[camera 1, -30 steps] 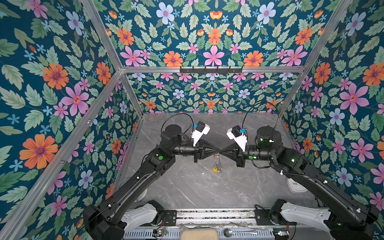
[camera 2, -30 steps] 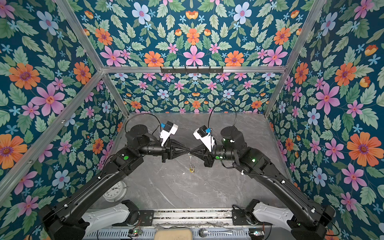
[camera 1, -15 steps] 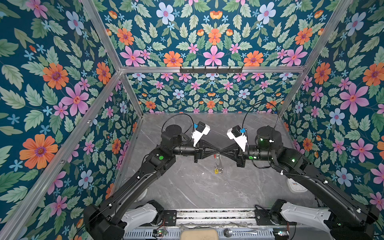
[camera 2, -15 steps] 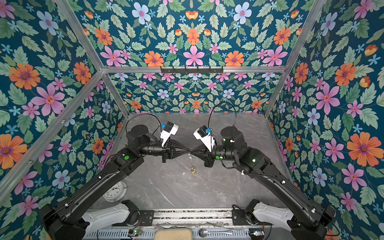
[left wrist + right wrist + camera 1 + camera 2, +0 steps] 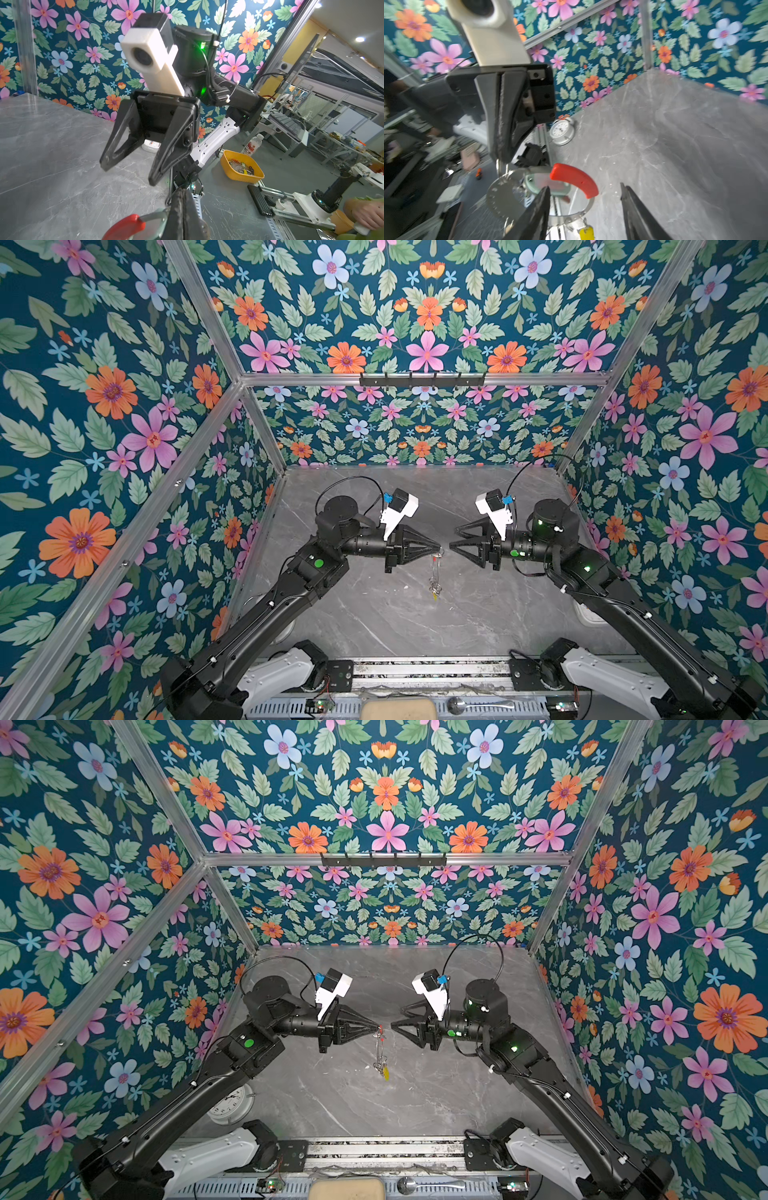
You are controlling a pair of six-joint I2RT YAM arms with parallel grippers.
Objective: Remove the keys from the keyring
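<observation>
The left gripper (image 5: 438, 548) is clamped tight on the top of the keyring (image 5: 435, 568), which hangs edge-on below its tips in both top views. The right wrist view shows the hoop's red section (image 5: 574, 178) just beside that pinch. The keys (image 5: 433, 587) dangle at the keyring's low end with a yellow tag (image 5: 385, 1072), and a pale oblong tag (image 5: 548, 184) lies inside the hoop. No writing on either tag can be read.

The right gripper (image 5: 453, 537) sits just beside the keyring, jaws spread and holding nothing.

A clock (image 5: 230, 1104) stands on the table (image 5: 374, 614), well apart from the keyring, its numerals too small to read. A bottle (image 5: 252, 145) farther off has a red label with a large "C".
</observation>
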